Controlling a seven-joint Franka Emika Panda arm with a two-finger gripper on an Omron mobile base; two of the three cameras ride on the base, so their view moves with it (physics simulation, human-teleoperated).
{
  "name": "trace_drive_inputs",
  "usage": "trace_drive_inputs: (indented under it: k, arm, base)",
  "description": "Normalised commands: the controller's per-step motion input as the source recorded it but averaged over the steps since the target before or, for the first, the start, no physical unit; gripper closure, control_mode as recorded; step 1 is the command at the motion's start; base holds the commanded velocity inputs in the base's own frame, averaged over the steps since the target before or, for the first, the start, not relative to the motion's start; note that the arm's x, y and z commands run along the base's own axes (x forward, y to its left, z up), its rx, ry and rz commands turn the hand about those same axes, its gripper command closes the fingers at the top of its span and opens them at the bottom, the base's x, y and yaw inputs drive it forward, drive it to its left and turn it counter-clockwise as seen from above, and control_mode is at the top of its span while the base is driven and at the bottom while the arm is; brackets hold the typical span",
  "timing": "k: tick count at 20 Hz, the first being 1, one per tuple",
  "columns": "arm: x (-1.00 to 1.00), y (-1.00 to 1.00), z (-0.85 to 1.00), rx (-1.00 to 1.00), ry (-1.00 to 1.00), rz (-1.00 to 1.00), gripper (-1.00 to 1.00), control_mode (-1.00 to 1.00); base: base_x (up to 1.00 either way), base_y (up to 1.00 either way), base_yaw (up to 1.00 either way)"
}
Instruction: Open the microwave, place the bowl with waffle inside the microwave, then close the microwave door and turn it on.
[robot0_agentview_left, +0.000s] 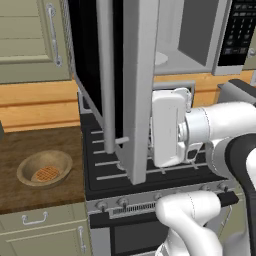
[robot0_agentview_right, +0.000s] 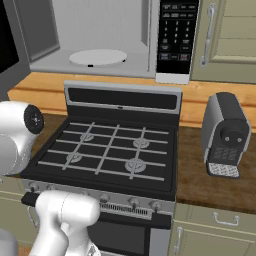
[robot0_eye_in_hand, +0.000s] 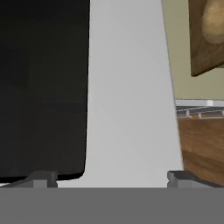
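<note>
Silver framing of the microwave door (robot0_agentview_left: 137, 90) is being shown swung wide open over the stove (robot0_agentview_right: 110, 150), its long bar handle (robot0_agentview_left: 106, 75) facing the left. The grey inside of the microwave (robot0_agentview_right: 100, 35) is being exposed, with the white turntable (robot0_agentview_right: 97, 57) lying bare. The gripper (robot0_eye_in_hand: 109, 178) is being held just in front of the door's edge, its fingertips (robot0_eye_in_hand: 41, 178) being kept widely apart and gripping nothing. The bowl (robot0_agentview_left: 45, 168) is being seen on the wooden counter (robot0_agentview_left: 35, 145) left of the stove, the waffle (robot0_agentview_left: 47, 173) lying in it. A grey coffee machine (robot0_agentview_right: 226, 134) is standing on the right.
</note>
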Motion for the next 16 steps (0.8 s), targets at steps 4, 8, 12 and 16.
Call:
trace_drive_inputs:
  k: [4,8,12,16]
  arm:
    - [0.0,0.32,-0.03,0.0,0.0,0.02,-1.0,-1.0]
    - [0.0,0.01,0.0,0.0,0.0,0.0,-1.0,-1.0]
    - [0.0,0.46,-0.07,0.0,0.0,0.0,-1.0,-1.0]
    - [0.0,0.58,-0.09,0.0,0.0,0.0,-1.0,-1.0]
  base:
    - [0.0,0.0,0.0]
    - [0.0,0.0,0.0]
    - [0.0,0.0,0.0]
    - [0.0,0.0,0.0]
